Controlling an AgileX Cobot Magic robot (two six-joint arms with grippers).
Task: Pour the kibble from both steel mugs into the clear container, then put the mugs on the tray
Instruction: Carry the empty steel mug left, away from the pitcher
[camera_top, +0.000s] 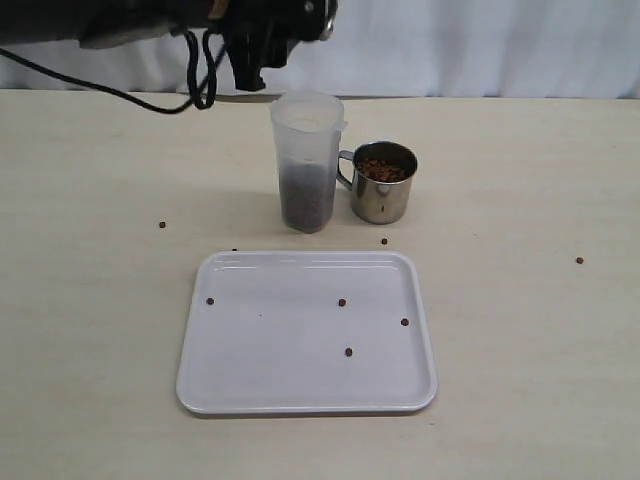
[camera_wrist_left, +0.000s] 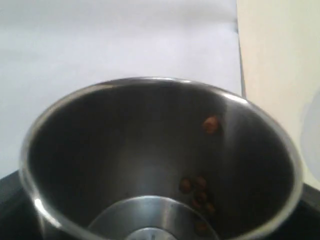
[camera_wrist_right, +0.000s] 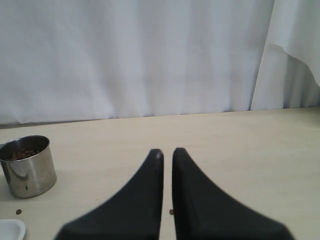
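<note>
Left gripper (camera_top: 258, 48) up at the far edge, just above and behind the clear container (camera_top: 307, 130); it carries the held mug (camera_wrist_left: 150, 160) off the table (camera_top: 90, 320); fingers mostly hidden, only dark bits either side of the mug wall, so clamped on it. Left wrist view looks straight into this mug; almost empty, a few pellets of kibble (camera_wrist_left: 200, 192) near the base and one on the wall. Container upright beyond the tray (camera_top: 230, 385); its lower part is dark with kibble. Standing mug (camera_top: 382, 195) just right of the container, handle toward it, full to near the rim; touching or not, cannot tell. Tray holds four loose pellets; more are scattered on the table. Right gripper (camera_wrist_right: 167, 155) well above the table, fingers nearly together, thin slit, nothing between; standing mug well off to its side.
</note>
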